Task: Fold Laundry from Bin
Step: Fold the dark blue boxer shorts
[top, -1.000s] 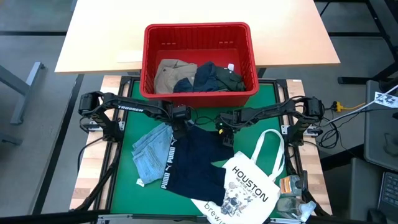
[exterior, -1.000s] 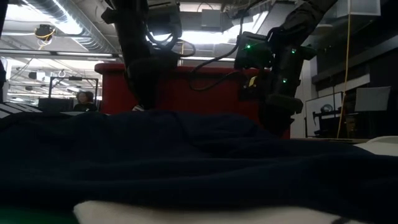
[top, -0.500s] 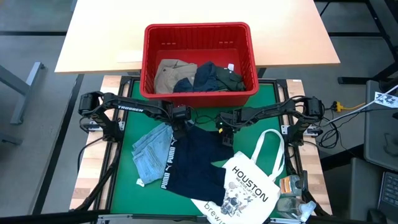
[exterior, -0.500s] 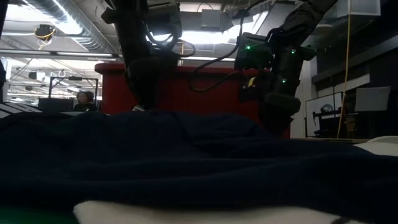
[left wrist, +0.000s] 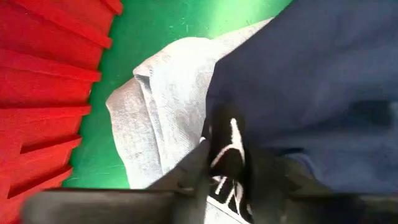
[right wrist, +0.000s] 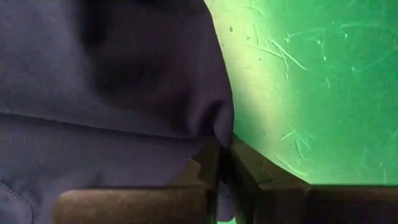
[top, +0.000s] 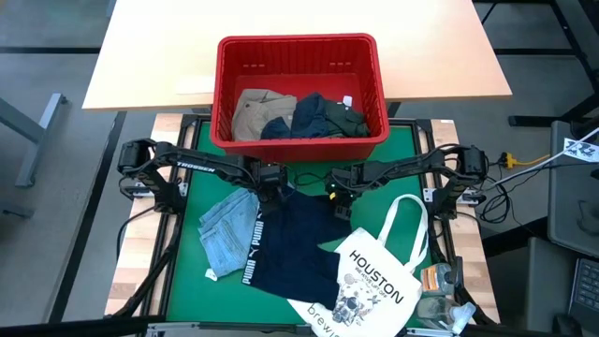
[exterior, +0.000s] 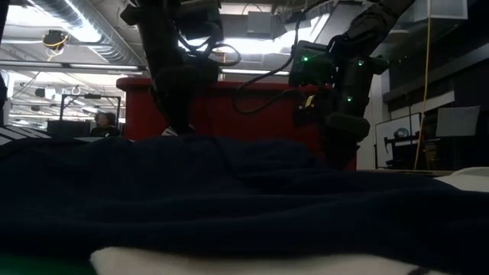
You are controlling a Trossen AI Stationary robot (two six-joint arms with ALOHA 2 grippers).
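The left gripper's [left wrist: 227,163] fingers [left wrist: 189,171] are pinched on the printed waistband edge of the navy garment [top: 295,243], with the light blue denim piece [top: 226,232] lying just beside them on the green mat [top: 192,211]. The right gripper's [right wrist: 222,163] fingers [right wrist: 208,163] are pressed nearly together on a fold at the opposite upper corner of the same navy garment, bare green mat just past them. Both grippers sit at the garment's edge nearest the bin [top: 299,49]. Just beyond the fingers stands that red bin, holding a khaki-tan garment [top: 253,110], a dark green one [top: 343,117] and another navy piece [top: 304,117] heaped together. On the far side of the navy garment from the fingers, a white tote bag [top: 374,276] printed "HOUSTON" lies partly under its corner. A pale wooden table [top: 159,47] carries the bin's far half.
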